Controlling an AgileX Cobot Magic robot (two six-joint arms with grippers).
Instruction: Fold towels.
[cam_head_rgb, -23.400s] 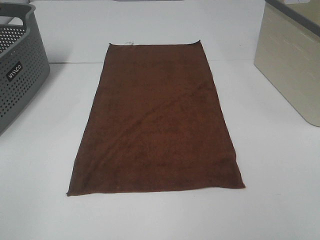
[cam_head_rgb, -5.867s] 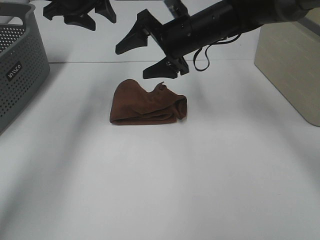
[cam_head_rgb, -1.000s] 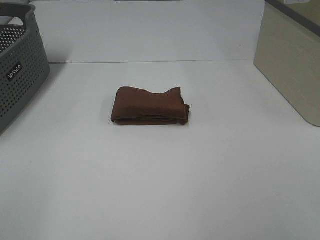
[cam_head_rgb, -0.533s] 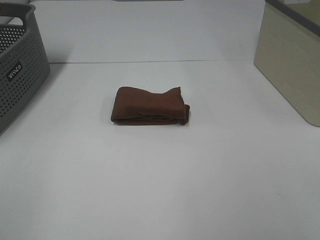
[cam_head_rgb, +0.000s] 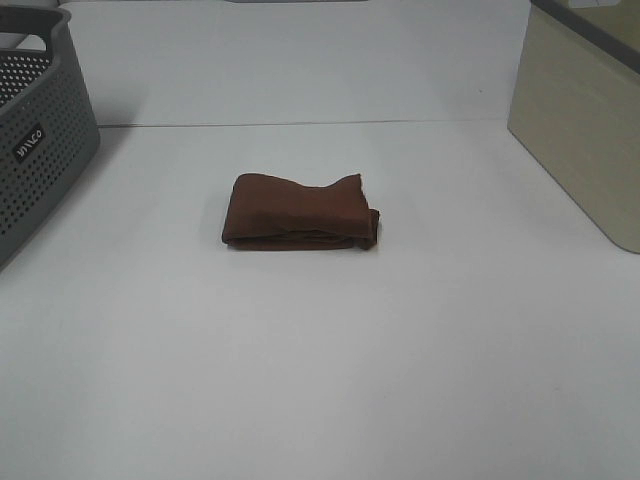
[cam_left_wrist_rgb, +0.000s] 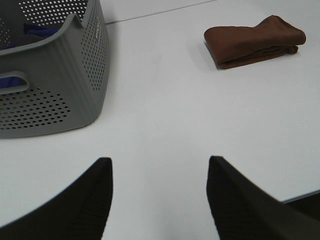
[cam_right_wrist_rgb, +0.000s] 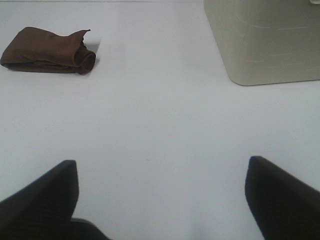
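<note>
Both grippers sit out of the overhead shot: you just get a white table (cam_head_rgb: 320, 380), towel (cam_head_rgb: 299, 211) folded mid-frame, grey basket (cam_head_rgb: 40, 130) upper left, beige bin (cam_head_rgb: 585, 120) upper right. Left wrist: your left gripper (cam_left_wrist_rgb: 159, 197) is partly open, towel (cam_left_wrist_rgb: 255, 41) well apart, upper right. Right wrist: right gripper (cam_right_wrist_rgb: 162, 197) spread, towel (cam_right_wrist_rgb: 47, 51) upper left.

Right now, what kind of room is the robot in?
Probably a laundry-folding test bench, not a real home: a bare white table holds one folded towel, with a gray basket on one side and a beige bin on the other.
</note>
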